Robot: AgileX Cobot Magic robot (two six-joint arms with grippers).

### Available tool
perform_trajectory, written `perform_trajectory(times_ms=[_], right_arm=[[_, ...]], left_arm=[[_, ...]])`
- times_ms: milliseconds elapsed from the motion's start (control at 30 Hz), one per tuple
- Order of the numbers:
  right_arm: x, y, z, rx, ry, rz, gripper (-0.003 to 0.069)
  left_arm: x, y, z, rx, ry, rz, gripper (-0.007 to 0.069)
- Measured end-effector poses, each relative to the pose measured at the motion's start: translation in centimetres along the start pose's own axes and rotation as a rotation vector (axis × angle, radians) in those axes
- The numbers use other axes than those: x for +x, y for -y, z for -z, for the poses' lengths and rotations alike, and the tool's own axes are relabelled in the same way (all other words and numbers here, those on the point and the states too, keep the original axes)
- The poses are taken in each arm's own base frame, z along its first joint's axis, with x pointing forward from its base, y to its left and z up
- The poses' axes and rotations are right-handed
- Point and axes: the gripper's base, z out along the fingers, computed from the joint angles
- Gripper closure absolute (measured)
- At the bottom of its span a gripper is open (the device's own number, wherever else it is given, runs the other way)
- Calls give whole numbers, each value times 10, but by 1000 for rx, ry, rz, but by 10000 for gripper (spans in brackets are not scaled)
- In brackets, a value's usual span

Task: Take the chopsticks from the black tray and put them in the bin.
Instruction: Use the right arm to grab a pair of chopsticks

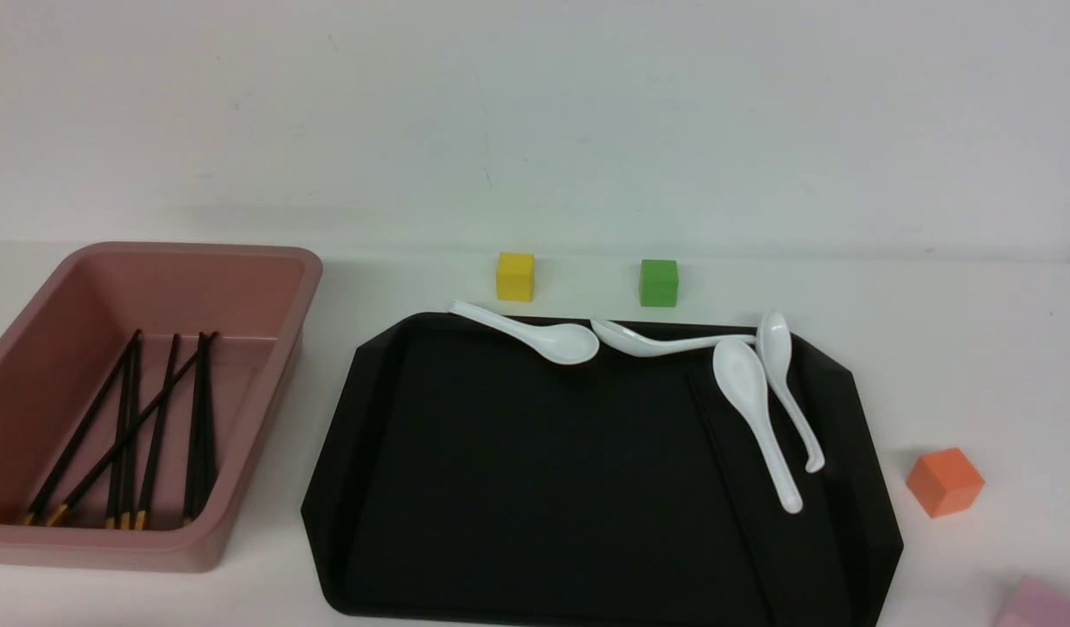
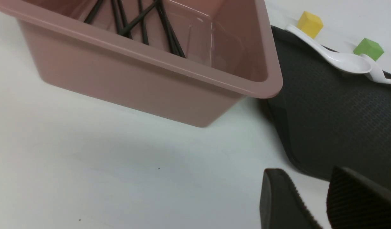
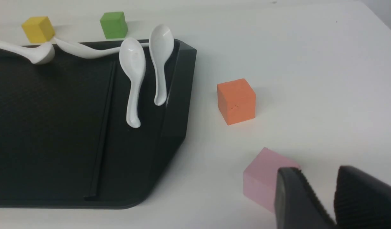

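Wht table point(image 1: 935, 348): chopsticks point(image 1: 125, 435) in bin point(image 1: 195, 252).

A plain white wall point(image 1: 535, 104) fills the upper part of the frame and meets a white bench point(image 1: 979, 348) across the lower half, both evenly lit with soft shadows.

light: bright, even | shadows: soft | glare: faint inside bin point(image 2: 211, 35)
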Motion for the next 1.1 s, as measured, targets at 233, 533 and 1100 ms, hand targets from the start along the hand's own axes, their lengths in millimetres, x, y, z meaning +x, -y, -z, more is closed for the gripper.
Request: perform_trajectory(times_ms=[233, 533, 1100], right_arm=[[0, 0, 0, 0, 0, 0, 436], [0, 0, 0, 0, 0, 0, 428], [-6, -14, 1, -183, 10, -790, 420]], left_arm=[[0, 0, 0, 0, 0, 0, 385], [0, 0, 0, 0, 0, 0, 385], [0, 0, 0, 0, 0, 0, 387]])
